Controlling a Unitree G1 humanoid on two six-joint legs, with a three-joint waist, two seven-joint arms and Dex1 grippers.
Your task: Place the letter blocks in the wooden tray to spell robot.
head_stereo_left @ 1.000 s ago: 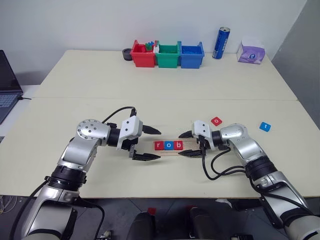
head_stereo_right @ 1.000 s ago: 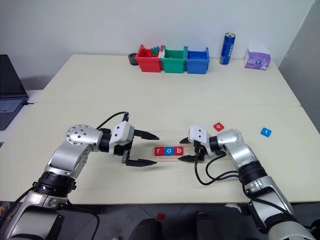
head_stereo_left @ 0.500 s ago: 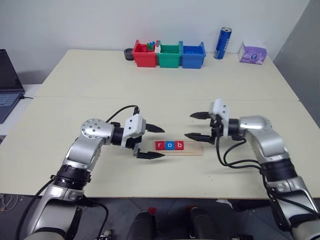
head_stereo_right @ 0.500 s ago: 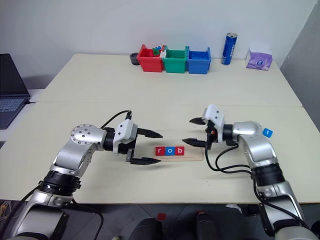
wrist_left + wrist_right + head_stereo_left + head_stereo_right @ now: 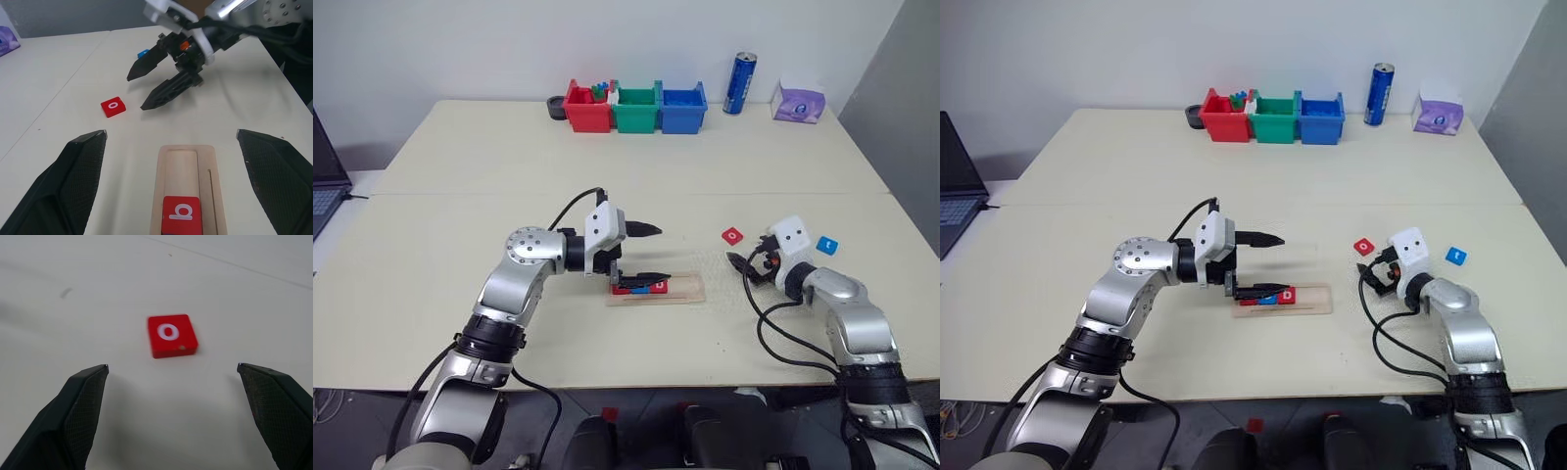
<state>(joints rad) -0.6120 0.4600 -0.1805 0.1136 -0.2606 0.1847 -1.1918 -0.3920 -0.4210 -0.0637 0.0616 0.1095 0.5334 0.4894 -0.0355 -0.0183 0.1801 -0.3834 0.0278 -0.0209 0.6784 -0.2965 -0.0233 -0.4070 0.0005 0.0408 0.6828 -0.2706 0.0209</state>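
- The wooden tray [image 5: 656, 291] lies flat on the cream worktop [image 5: 509, 225], near the front centre.
- Letter blocks sit in the tray's groove at its left end; the left wrist view shows a red "b" block [image 5: 181, 214] as the last in the row, with bare groove beyond it.
- The left end effector [image 5: 646, 257] is spread wide and empty. Its lower finger lies over the blocks in the tray, hiding part of them; its upper finger points over the worktop behind the tray.
- A red "o" block [image 5: 732, 236] lies loose on the worktop, to the right of the tray and apart from it.
- A blue letter block [image 5: 826, 245] lies farther right; its letter is a "t".
- The right end effector [image 5: 747, 270] is spread wide and empty, pointing toward the red "o" block, which lies ahead of and between its fingers [image 5: 80, 416] without touching them.
- At the far edge stand a red bin [image 5: 586, 108], a green bin [image 5: 637, 108] and a blue bin [image 5: 684, 108] side by side, with a blue can [image 5: 740, 83] and a purple tissue pack [image 5: 799, 101] to their right.
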